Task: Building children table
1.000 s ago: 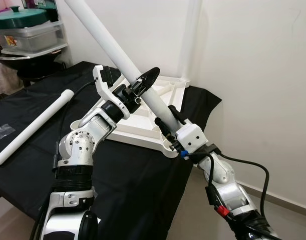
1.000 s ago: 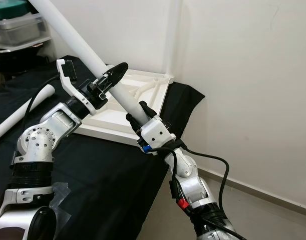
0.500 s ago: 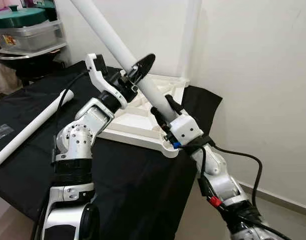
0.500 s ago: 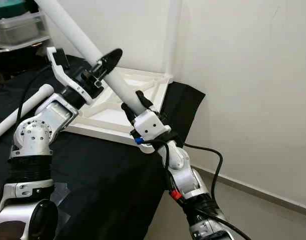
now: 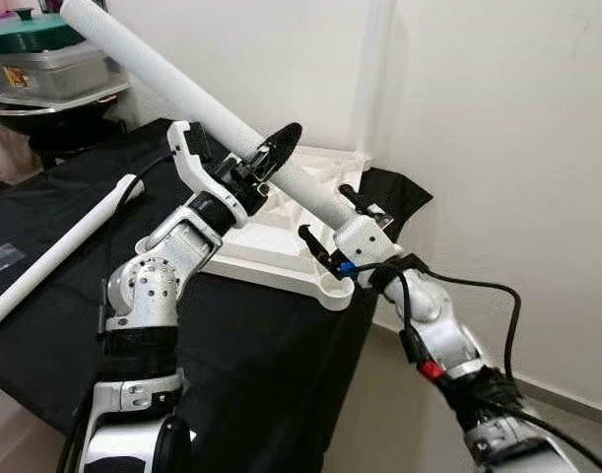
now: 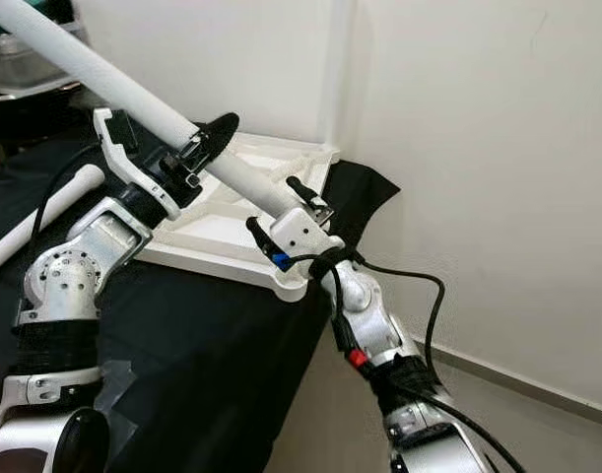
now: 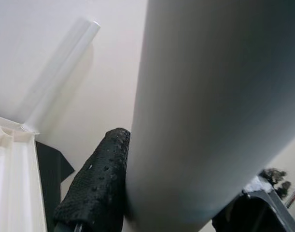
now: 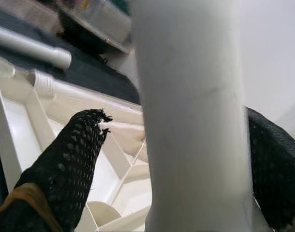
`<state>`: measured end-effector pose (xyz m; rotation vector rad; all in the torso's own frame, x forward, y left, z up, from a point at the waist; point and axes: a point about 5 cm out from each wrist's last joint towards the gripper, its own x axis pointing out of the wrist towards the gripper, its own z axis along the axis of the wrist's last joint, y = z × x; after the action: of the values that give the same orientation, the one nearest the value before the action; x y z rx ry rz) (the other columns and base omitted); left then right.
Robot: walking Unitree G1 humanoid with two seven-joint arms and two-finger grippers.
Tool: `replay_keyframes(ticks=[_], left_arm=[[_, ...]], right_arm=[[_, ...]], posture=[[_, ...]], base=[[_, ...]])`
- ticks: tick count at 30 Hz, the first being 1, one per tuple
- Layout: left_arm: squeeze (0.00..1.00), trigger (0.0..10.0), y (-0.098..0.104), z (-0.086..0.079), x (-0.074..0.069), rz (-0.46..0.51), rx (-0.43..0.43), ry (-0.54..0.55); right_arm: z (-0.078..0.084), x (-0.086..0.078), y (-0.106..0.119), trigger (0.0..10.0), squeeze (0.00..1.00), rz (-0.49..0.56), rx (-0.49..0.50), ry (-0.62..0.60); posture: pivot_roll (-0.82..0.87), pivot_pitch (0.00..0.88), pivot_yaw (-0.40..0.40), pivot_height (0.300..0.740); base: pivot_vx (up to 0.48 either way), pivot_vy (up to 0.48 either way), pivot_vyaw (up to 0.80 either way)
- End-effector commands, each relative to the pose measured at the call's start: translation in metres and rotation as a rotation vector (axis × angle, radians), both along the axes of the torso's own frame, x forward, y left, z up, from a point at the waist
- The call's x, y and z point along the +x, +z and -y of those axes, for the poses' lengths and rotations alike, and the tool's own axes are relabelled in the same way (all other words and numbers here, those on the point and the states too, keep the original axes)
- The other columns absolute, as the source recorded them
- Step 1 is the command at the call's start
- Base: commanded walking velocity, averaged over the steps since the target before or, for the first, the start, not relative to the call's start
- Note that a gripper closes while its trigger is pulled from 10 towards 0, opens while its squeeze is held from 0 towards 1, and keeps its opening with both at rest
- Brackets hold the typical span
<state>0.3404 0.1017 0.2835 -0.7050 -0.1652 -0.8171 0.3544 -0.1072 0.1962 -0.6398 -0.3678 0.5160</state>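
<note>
I hold a long white table leg point(image 5: 172, 84) slanting up to the left above the table. My left gripper point(image 5: 271, 156) is shut on its middle; in the left wrist view a black finger point(image 7: 96, 183) presses against it. My right gripper point(image 5: 325, 211) is open around the leg's lower end, and one of its fingers point(image 8: 65, 159) stands off the tube. Below lies the white table top point(image 5: 271, 258), underside up, with a round corner socket point(image 5: 335, 289) just under the right gripper. Another leg point(image 5: 379, 69) stands upright in its far corner. A loose leg point(image 5: 64, 246) lies on the black cloth point(image 5: 44, 197).
A stack of containers with a green lid point(image 5: 44, 44) sits at the back left. A white wall rises close behind and to the right of the table top. The cloth-covered table ends at its right edge near my right arm, with bare floor point(image 5: 576, 414) beyond.
The held leg has tipped down to a flatter slant. My right gripper's fingers have spread apart from the tube and its wrist has turned. The left gripper keeps its hold.
</note>
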Motion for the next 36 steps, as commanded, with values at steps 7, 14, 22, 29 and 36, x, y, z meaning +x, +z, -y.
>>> replay_keyframes(ticks=[7,14,22,29,36], left_arm=[[0.0,0.0,0.02,0.04,-0.018,0.154,0.064,-0.207],[0.0,0.0,0.019,0.047,-0.021,0.155,0.081,-0.219],[0.0,0.0,0.013,0.052,-0.022,0.133,0.087,-0.218],[0.0,0.0,0.007,0.053,-0.02,0.121,0.102,-0.209],[0.0,0.0,0.0,0.058,-0.021,0.128,0.165,-0.226]], right_arm=[[-0.017,0.02,-0.02,10.0,1.0,-0.165,-0.192,-0.098],[-0.027,0.028,-0.014,10.0,0.0,-0.211,-0.152,-0.13],[-0.041,0.036,0.015,10.0,0.0,-0.19,0.048,-0.136],[-0.054,0.033,0.033,10.0,0.0,-0.13,0.08,-0.089],[-0.068,0.028,0.035,10.0,0.0,-0.093,-0.004,-0.04]], posture=[[0.04,0.0,-0.05,0.74],[0.04,0.0,-0.045,0.74],[0.04,0.0,-0.044,0.74],[0.04,0.0,-0.043,0.74],[0.03,0.0,-0.036,0.74]], base=[[0.0,0.0,0.0],[0.0,0.0,0.0],[0.0,0.0,0.0],[0.0,0.0,0.0],[0.0,0.0,0.0]])
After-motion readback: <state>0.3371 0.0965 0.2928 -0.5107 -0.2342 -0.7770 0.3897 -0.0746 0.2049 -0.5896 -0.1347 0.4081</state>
